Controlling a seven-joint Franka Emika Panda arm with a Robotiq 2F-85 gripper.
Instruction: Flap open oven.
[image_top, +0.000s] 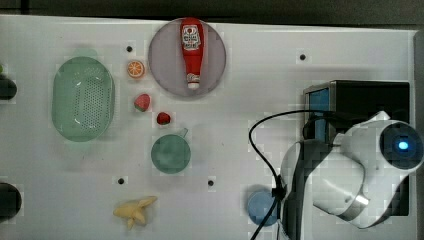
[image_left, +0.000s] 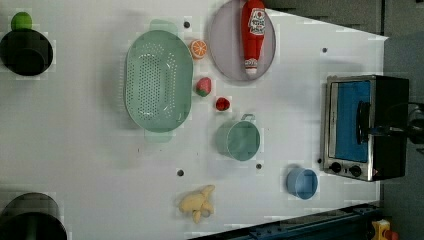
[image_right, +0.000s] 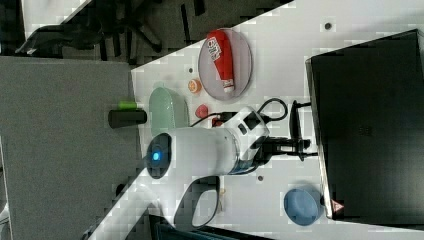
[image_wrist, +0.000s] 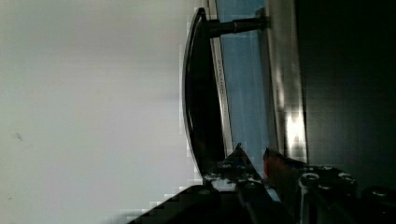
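- Table (image_top: 240, 100): a white work surface bearing every item; small dark holes dot it. Its back and right edges show in the top view.
- Robot arm (image_top: 350, 170): white, bent over the oven at the top view's right, so that its bulk hides most of the oven front from above. A black cable (image_top: 260, 150) loops from it across the table.
- Oven (image_left: 365, 127): a black box with a silver frame, at the left view's right edge. Its blue-tinted door (image_left: 352, 120) looks shut against the frame, so the flap-open step is judged not yet done. Two knobs (image_left: 345, 169) sit at one end of the front.
- Colander (image_left: 157, 80): pale green, well apart from the oven and clear of the door's swing.
- Plate (image_top: 165, 75): grey, carrying a red ketchup bottle (image_top: 191, 50) laid flat.
- Green cup (image_top: 171, 153) and blue cup (image_left: 302, 183): the blue one stands near the oven's knob end and may lie close to the door's path.
- Gripper (image_wrist: 252, 163): fingers set narrow at the door's dark bar handle (image_wrist: 201, 93), apparently placed to pull it. Whether they clamp the bar or only stand beside it cannot be told; the fingertips are partly cut off in the wrist view.
- Banana (image_top: 135, 210), orange slice (image_top: 135, 69), two strawberries (image_top: 142, 102): small toy foods, left of the oven in the top view.
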